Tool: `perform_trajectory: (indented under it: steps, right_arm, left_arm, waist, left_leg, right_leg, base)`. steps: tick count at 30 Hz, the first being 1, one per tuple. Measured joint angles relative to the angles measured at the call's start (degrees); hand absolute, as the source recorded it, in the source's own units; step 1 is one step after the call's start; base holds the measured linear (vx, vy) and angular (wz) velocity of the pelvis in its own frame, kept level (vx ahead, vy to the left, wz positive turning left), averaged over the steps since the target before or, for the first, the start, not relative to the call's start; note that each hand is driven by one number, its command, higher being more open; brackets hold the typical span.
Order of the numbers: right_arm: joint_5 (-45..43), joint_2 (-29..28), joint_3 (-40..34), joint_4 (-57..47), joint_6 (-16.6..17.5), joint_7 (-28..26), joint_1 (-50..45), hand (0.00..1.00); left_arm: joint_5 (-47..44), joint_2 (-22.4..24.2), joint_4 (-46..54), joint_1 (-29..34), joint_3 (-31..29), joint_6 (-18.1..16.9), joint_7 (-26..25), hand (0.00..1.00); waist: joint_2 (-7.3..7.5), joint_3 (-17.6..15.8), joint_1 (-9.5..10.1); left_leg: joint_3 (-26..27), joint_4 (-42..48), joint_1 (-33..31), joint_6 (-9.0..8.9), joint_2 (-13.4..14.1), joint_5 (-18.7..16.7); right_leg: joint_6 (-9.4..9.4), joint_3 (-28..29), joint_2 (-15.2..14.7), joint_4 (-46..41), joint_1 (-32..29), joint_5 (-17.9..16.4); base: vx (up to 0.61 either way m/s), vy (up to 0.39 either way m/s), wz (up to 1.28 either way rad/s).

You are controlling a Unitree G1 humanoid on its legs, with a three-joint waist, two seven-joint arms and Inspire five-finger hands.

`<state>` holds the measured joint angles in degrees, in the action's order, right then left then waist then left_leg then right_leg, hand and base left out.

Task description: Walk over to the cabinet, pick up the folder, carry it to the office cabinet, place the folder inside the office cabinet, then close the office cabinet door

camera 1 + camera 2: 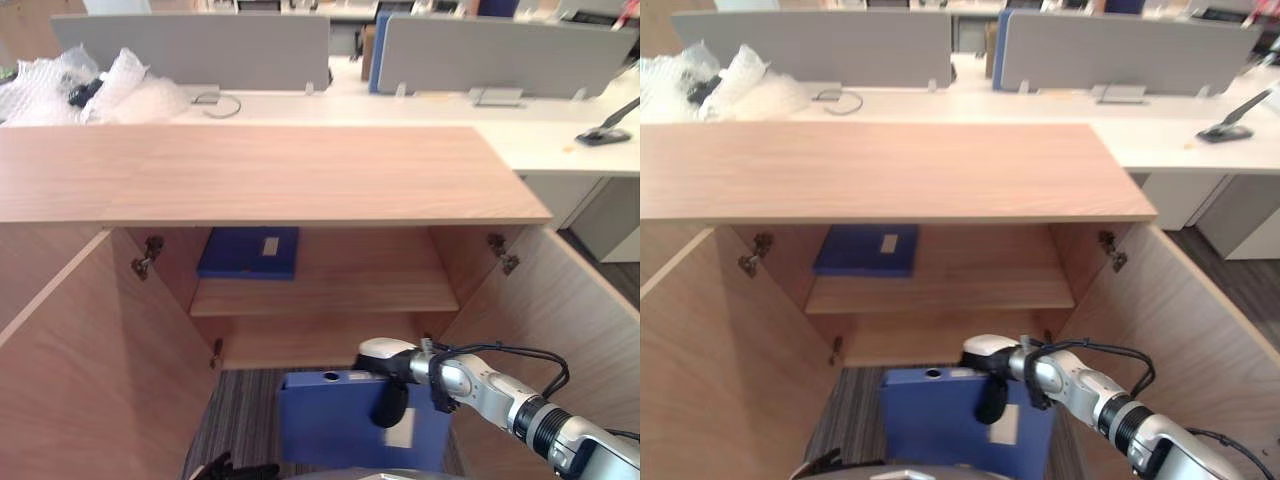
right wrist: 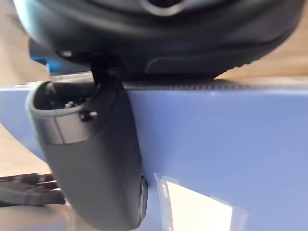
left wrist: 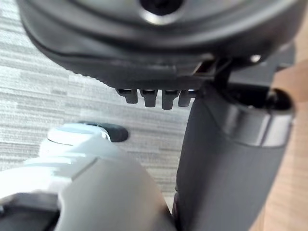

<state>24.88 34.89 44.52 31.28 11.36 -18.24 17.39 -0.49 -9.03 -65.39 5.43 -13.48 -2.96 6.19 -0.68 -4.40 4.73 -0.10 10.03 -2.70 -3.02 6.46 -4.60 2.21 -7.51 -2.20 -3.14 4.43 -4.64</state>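
Right hand [image 1: 388, 372] comes in from the lower right, pinching the blue folder [image 1: 325, 425] by its top. The folder's upright in front of the open office cabinet [image 1: 300, 180], spine up, long edge running left-right.

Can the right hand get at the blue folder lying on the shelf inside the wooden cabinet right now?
Probably not: the right hand is shut on another blue folder, held upright. The cabinet doors stand open, so the flat blue shelf folder itself is unblocked.

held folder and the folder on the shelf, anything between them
Only bare wood, in the left eye view: the shelf and cabinet floor separate the held folder, in the right hand, from the shelved folder.
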Motion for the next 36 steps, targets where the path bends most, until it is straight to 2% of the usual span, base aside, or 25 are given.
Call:
perform_trajectory:
  steps: [2, 3, 5, 7, 8, 9, 11, 13, 14, 16, 17, 21, 23, 24, 25, 26, 27, 28, 30, 31, 32, 33, 34, 36]
  right_arm:
    - [0.0, -4.0, -7.3, 9.2, -2.8, 1.7, -0.4, 0.0]
    - [-0.3, -5.4, -9.3, 11.1, -3.6, 2.4, -0.4, 0.0]
    - [-1.8, -10.5, -16.1, 16.2, -6.0, 5.9, -0.5, 0.0]
    - [-4.3, -12.8, -18.3, 17.3, -6.8, 7.7, -0.6, 0.0]
    - [-6.7, -14.5, -19.4, 17.3, -7.5, 8.6, -0.8, 0.0]
    - [-8.9, -15.6, -21.0, 17.4, -8.2, 9.1, -0.7, 0.0]
    - [-12.0, -17.8, -23.5, 18.2, -8.8, 10.2, -0.7, 0.0]
    - [-16.0, -19.8, -24.8, 19.2, -9.2, 11.5, -0.7, 0.0]
    - [-18.7, -21.9, -25.6, 19.8, -9.5, 12.6, -0.7, 0.0]
    - [-23.0, -24.1, -26.9, 20.4, -10.0, 13.5, -0.7, 0.0]
    - [-25.0, -24.9, -28.1, 20.5, -10.1, 14.0, -0.6, 0.0]
    - [-35.1, -27.0, -29.9, 21.9, -10.0, 15.8, 0.2, 0.0]
    - [-41.0, -28.0, -29.9, 23.1, -10.1, 16.4, 0.3, 0.0]
    - [-42.6, -28.1, -29.9, 23.2, -10.1, 16.4, 0.3, 0.0]
    - [-45.4, -28.4, -29.9, 23.1, -10.1, 16.5, 0.3, 0.0]
    - [-48.6, -28.7, -30.0, 22.8, -10.0, 16.6, 0.3, 0.0]
    - [-50.4, -28.7, -30.0, 22.4, -10.0, 16.7, 0.3, 0.0]
    - [-52.7, -29.0, -30.1, 21.3, -10.0, 17.0, 0.3, 0.0]
    - [-58.0, -29.6, -30.7, 18.4, -9.2, 16.9, 0.3, 0.0]
    - [-61.1, -30.7, -32.2, 17.1, -8.7, 16.9, 0.3, 0.0]
    - [-63.9, -31.7, -33.3, 15.6, -8.1, 16.9, 0.3, 0.0]
    - [-64.8, -31.8, -34.1, 15.1, -7.5, 16.9, 0.3, 0.0]
    - [-65.7, -31.7, -35.8, 15.1, -6.6, 17.5, 0.2, 0.0]
    - [-65.8, -31.9, -38.5, 15.1, -5.4, 19.2, 0.2, 0.0]
  left_arm:
    - [-0.1, 1.6, 1.2, -1.5, -0.7, -0.3, -0.7, 1.0]
    - [-0.1, 1.8, 1.6, -1.8, -0.7, -0.3, -1.0, 1.0]
    - [-0.1, 2.2, 3.7, -2.5, -0.2, -0.3, -2.4, 1.0]
    - [-0.2, 2.2, 4.0, -2.6, -0.2, -0.3, -2.6, 1.0]
    - [-1.2, 2.3, 4.5, -2.7, -0.3, -0.3, -2.7, 1.0]
    - [-1.2, 2.6, 4.5, -3.0, -0.2, -0.3, -2.7, 1.0]
    - [-1.5, 3.3, 4.5, -3.1, -0.2, -0.2, -2.7, 1.0]
    - [-1.8, 3.8, 4.4, -2.8, -0.2, -0.1, -2.9, 1.0]
    - [-1.9, 3.7, 4.3, -2.9, -0.4, 0.0, -3.1, 1.0]
    - [-2.3, 3.4, 4.0, -3.1, -0.3, 0.2, -3.7, 1.0]
    - [-2.4, 3.8, 3.9, -3.1, -0.2, 0.7, -3.7, 1.0]
    - [-4.2, 4.3, 3.8, -1.7, -0.2, 1.1, -4.2, 1.0]
    - [-5.7, 4.6, 3.7, 0.2, -0.2, 1.1, -4.4, 1.0]
    - [-5.9, 4.7, 3.6, 0.7, -0.3, 1.1, -4.4, 1.0]
    - [-6.1, 4.6, 3.1, 1.6, -0.2, 1.1, -4.6, 1.0]
    - [-6.4, 4.4, 3.0, 2.3, -0.2, 1.0, -4.9, 1.0]
    - [-6.6, 4.2, 2.7, 2.4, -0.2, 1.0, -5.1, 1.0]
    - [-6.6, 4.1, 2.4, 2.7, -0.3, 1.0, -5.5, 1.0]
    - [-6.7, 3.7, 2.3, 2.6, -0.4, 1.0, -6.0, 1.0]
    - [-6.8, 3.6, 2.3, 2.7, -0.5, 0.9, -6.2, 1.0]
    - [-6.9, 3.3, 2.5, 3.0, -0.9, 0.9, -6.2, 1.0]
    - [-6.9, 3.7, 2.3, 2.9, -1.2, 0.9, -6.3, 1.0]
    - [-7.0, 4.3, 2.3, 3.4, -1.3, 0.8, -6.3, 1.0]
    - [-7.0, 4.4, 2.5, 4.4, -1.7, 0.3, -6.5, 1.0]
  waist:
    - [-2.27, -3.1, 0.55]
    - [-2.59, -3.8, 0.62]
    - [-3.9, -5.3, 1.05]
    - [-3.74, -5.9, 1.13]
    - [-3.22, -6.4, 1.14]
    - [-3.42, -6.5, 1.13]
    - [-3.67, -6.8, 1.28]
    - [-4.37, -6.4, 1.56]
    - [-3.85, -6.6, 1.54]
    - [-2.32, -6.0, 1.36]
    - [-2.24, -5.9, 1.37]
    - [-3.39, -5.2, 2.07]
    - [-4.68, -4.6, 3.11]
    - [-5.04, -4.7, 3.11]
    - [-5.22, -4.8, 2.7]
    - [-4.6, -5.1, 2.1]
    - [-4.46, -5.2, 1.88]
    - [-4.57, -5.2, 1.62]
    - [-3.99, -5.1, 1.39]
    - [-3.93, -5.0, 1.3]
    - [-2.66, -4.7, 1.54]
    - [-2.95, -4.9, 1.44]
    - [-4.23, -4.6, 1.38]
    - [-4.51, -4.4, 1.72]
  left_leg:
    - [-0.7, 11.8, -4.7, 0.27, 1.1, -2.4]
    - [-0.7, 14.8, -5.9, 0.41, 1.5, -2.5]
    - [-0.6, 24.5, -9.3, 0.24, 4.0, -2.3]
    - [-0.7, 27.8, -10.9, -0.36, 4.5, -0.9]
    - [-0.9, 28.2, -11.8, -1.43, 4.0, -1.9]
    - [-1.0, 25.4, -12.2, -1.87, 3.1, -3.4]
    - [-1.2, 19.6, -12.1, -2.01, 1.5, -3.4]
    - [-1.2, 11.8, -10.1, -1.47, 0.6, -0.2]
    - [-0.5, 10.3, -9.3, -0.71, 0.4, 0.7]
    - [1.0, 8.6, -8.5, -0.3, -1.0, 0.5]
    - [2.2, 8.3, -7.7, 0.44, -1.9, 0.0]
    - [6.1, 6.3, -4.4, 2.17, -3.5, -1.1]
    - [9.4, 2.2, 0.8, 2.75, -4.0, -0.9]
    - [10.2, 1.1, 2.5, 2.97, -4.2, -0.8]
    - [10.8, -0.8, 5.4, 3.44, -4.8, -0.7]
    - [11.0, -2.0, 7.8, 3.96, -6.0, -0.8]
    - [11.0, -2.3, 8.7, 4.26, -6.3, -0.9]
    - [11.0, -2.8, 9.7, 4.57, -6.6, -1.0]
    - [10.7, -2.7, 9.1, 4.58, -6.2, -1.0]
    - [10.4, -2.4, 8.3, 4.49, -5.8, -1.0]
    - [10.3, -2.3, 7.5, 3.8, -6.4, -0.9]
    - [9.8, -2.3, 7.5, 3.37, -6.2, -1.1]
    - [8.2, -2.6, 7.4, 2.62, -5.0, -0.8]
    - [7.6, -2.8, 7.5, 1.6, -3.5, -0.9]
  right_leg:
    - [-0.73, -0.9, 1.1, -0.2, 1.6, -0.5]
    - [-1.08, -1.1, 1.4, -0.3, 2.1, -0.7]
    - [-2.28, -1.3, 3.2, -0.9, 3.7, -1.5]
    - [-2.87, -1.3, 3.6, -1.0, 4.4, -1.8]
    - [-3.13, -1.2, 3.4, -1.0, 4.6, -2.0]
    - [-3.2, -0.8, 3.3, -1.1, 4.3, -2.0]
    - [-3.19, 0.1, 3.2, -1.1, 4.2, -2.0]
    - [-2.6, 1.8, 3.8, -1.1, 4.2, -2.4]
    - [-2.02, 3.0, 3.5, -1.3, 4.3, -3.0]
    - [-1.12, 3.9, 1.7, -1.5, 3.5, -3.7]
    - [-0.34, 4.6, 0.4, -1.5, 3.7, -4.1]
    - [1.55, 6.6, -2.4, -2.7, 3.9, -4.4]
    - [4.33, 7.2, -3.6, -13.8, -0.1, -6.2]
    - [4.8, 7.1, -4.0, -18.3, -1.6, -6.6]
    - [4.66, 5.7, -5.2, -26.6, -4.5, -6.7]
    - [4.16, 1.6, -8.0, -33.7, -6.2, -6.5]
    - [3.49, -0.7, -9.5, -36.1, -6.5, -6.2]
    - [0.94, -4.9, -11.8, -38.6, -7.0, -7.7]
    - [0.27, -8.3, -13.0, -35.9, -8.3, -9.8]
    - [0.82, -9.1, -12.2, -29.1, -8.2, -9.5]
    - [1.81, -9.0, -11.7, -20.1, -8.1, -5.2]
    - [2.58, -9.4, -11.4, -18.4, -7.1, -5.3]
    - [2.24, -10.6, -9.4, -14.4, -5.0, -3.6]
    - [1.58, -11.7, -7.1, -10.7, -2.8, -2.2]
  base:
    - [-0.1, -0.018, 0.18]
    - [-0.1, -0.027, 0.12]
    - [-0.07, -0.044, 0.03]
    - [-0.04, -0.078, 0.01]
    - [-0.02, -0.082, -0.06]
    - [0.0, -0.046, -0.13]
    - [0.06, 0.042, -0.31]
    - [0.12, 0.12, -0.48]
    - [0.15, 0.155, -0.37]
    - [0.18, 0.155, -0.29]
    - [0.17, 0.131, -0.24]
    - [0.13, 0.134, -0.44]
    - [0.09, 0.092, -0.68]
    - [0.08, 0.116, -0.54]
    - [0.07, 0.127, -0.24]
    - [0.09, 0.126, -0.12]
    - [0.11, 0.092, 0.01]
    - [0.1, 0.053, 0.02]
    - [0.05, -0.003, 0.07]
    - [0.05, -0.139, 0.1]
    - [0.05, -0.176, 0.11]
    - [0.08, -0.2, 0.18]
    - [0.08, -0.136, 0.21]
    - [0.07, -0.142, 0.14]
